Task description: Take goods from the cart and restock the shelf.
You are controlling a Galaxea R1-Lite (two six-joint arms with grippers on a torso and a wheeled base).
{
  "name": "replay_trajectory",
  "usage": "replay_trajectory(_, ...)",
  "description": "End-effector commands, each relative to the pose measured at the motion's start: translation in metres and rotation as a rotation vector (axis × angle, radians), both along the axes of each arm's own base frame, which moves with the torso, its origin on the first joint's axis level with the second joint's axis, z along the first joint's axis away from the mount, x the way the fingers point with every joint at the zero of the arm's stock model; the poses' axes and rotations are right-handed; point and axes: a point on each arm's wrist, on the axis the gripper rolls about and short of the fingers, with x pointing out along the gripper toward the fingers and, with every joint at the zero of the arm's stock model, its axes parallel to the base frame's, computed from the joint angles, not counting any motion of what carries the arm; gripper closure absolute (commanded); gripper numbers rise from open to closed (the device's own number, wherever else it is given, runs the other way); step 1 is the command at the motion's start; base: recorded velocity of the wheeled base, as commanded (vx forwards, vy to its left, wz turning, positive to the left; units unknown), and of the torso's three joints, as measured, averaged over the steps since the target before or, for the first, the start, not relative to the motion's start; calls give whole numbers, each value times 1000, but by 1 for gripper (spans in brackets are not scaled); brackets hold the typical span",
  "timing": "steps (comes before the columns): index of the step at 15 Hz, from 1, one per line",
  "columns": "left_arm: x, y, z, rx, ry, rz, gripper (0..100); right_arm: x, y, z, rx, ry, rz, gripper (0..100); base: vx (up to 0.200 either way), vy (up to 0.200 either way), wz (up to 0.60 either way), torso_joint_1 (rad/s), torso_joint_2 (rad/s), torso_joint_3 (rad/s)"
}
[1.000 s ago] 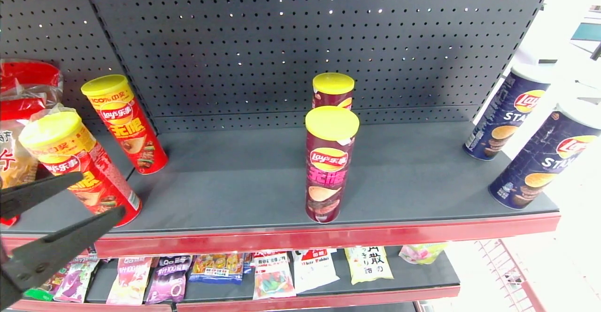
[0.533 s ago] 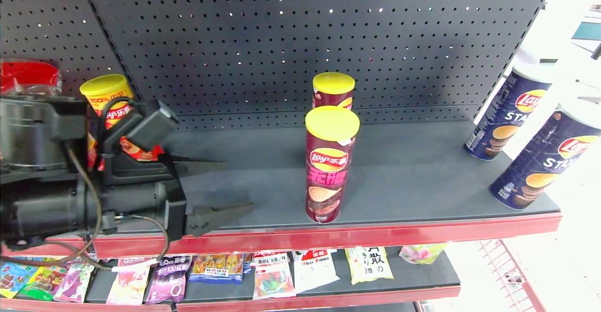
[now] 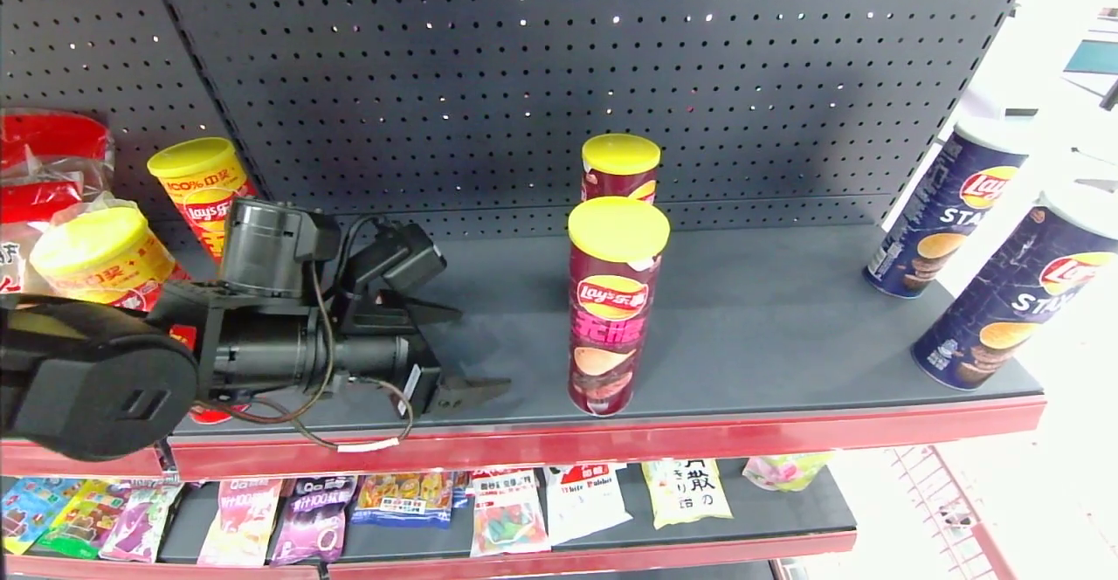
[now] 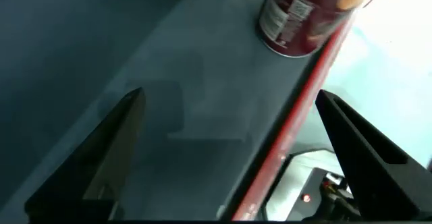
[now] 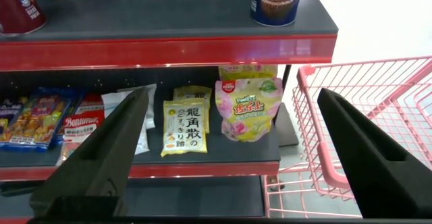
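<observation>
Shelf (image 3: 769, 318), left to right. At 9 o'clock: front red can (image 3: 103, 257) and rear red can (image 3: 203, 180), both upright, with the left arm crossing in front of them. Left gripper (image 3: 482, 346) sits low over the shelf, fingers spread, nothing between them, tips aimed at 3 o'clock. One finger is over the deck, the other out over the red lip (image 3: 699, 431). Front maroon can (image 3: 611, 309) stands at the gripper's 3 o'clock, near but apart. Rear maroon can (image 3: 620, 165) is at 12 o'clock of the front one. 2 blue cans (image 3: 1013, 300) stand at the shelf's 3 o'clock end. Cart (image 5: 371, 63) is at 5 o'clock, past the end of the lower shelf (image 5: 135, 52) with its packets (image 5: 185, 126). Can't tell what the cart holds. Right gripper (image 5: 233, 92) is down near the cart, fingers also spread and empty. My read: both grippers are empty, so the step is moving the left one on toward the front maroon can. The left one is closer, so use it. Keep on toward 3, since the front maroon can stands on that side. The open deck between the maroon and blue cans looks like the best slot.
</observation>
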Motion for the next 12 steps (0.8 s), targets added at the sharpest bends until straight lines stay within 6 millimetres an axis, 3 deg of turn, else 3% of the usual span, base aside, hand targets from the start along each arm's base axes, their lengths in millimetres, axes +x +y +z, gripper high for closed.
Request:
replay_trajectory(1,15,-10,-12,18,25,-2,0,0,0,0,0,0,0,0,0,0,0,0,0,0)
replay_trajectory(12,29,-37,-28,38,49,-47,0,0,0,0,1,0,0,0,0,0,0,0,0,0)
